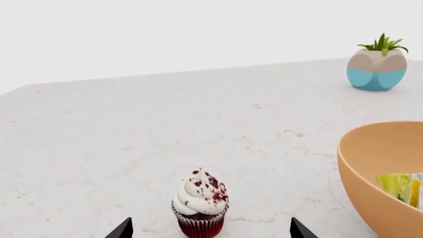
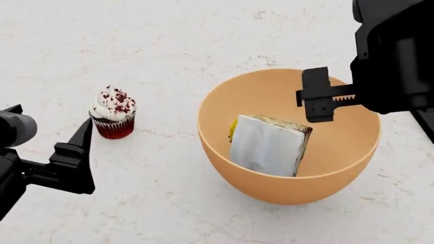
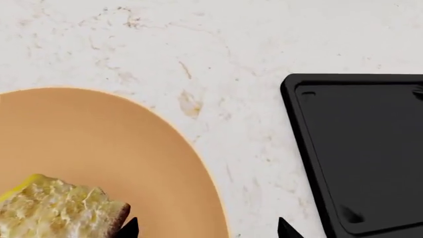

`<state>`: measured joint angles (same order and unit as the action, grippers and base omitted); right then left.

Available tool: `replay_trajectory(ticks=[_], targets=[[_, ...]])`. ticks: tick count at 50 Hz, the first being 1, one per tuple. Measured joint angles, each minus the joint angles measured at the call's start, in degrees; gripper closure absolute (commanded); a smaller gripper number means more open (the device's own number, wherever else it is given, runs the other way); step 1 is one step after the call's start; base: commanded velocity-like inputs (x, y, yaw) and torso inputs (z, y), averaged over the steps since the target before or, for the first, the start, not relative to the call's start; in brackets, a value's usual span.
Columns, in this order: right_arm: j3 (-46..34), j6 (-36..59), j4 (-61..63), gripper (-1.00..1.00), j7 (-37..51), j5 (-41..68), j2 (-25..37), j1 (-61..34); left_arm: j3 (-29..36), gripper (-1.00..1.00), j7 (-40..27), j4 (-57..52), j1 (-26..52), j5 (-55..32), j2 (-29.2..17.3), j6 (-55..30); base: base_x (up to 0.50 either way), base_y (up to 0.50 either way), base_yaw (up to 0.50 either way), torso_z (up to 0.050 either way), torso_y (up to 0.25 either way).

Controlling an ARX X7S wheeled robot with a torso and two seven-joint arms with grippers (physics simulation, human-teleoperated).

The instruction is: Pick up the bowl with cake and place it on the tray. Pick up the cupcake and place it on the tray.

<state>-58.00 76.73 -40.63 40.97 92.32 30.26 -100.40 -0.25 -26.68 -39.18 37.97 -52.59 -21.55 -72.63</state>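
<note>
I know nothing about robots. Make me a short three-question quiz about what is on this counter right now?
1. True or false: the cake lies inside the bowl.
2. Which item stands nearest the left gripper? A) cupcake B) plant pot C) tray
3. Fill in: the tray holds ____ of the two treats so far.

Key: 1 true. 2 A; the cupcake stands just ahead of the open left jaws. 3 neither; the part of the tray in view is bare.
</note>
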Motion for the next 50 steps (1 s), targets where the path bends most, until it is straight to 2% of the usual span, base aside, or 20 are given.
replay_trajectory(ticks=[18,37,38,50], targets=[[-3.6,-2.0,-4.3,-1.0,-7.5,-4.5,-1.5,1.7,0.7,-1.0,-0.4,0.4,0.0,-0.3,-0.3,0.5,0.0,0.0,0.0,0.0,0.0],[-6.8,-2.5,-7.2,-1.0,-11.4,-7.8,-2.4,2.4,1.9,-1.0,-0.6,1.3,0.9,-0.4,-0.5,1.0,0.0,0.0,0.0,0.0,0.0],[-6.9,-2.5,-7.2,1.0,-11.6,-7.9,-2.4,2.4,2.0,-1.0,-0.6,1.3,1.0,-0.4,-0.6,1.0,0.0,0.0,0.0,0.0,0.0],[-6.3,-3.3,-6.7,1.0,-11.5,-5.8,-2.0,1.6,2.2,-1.0,-0.9,1.3,0.9,-0.7,-0.7,1.3,0.0,0.0,0.0,0.0,0.0]])
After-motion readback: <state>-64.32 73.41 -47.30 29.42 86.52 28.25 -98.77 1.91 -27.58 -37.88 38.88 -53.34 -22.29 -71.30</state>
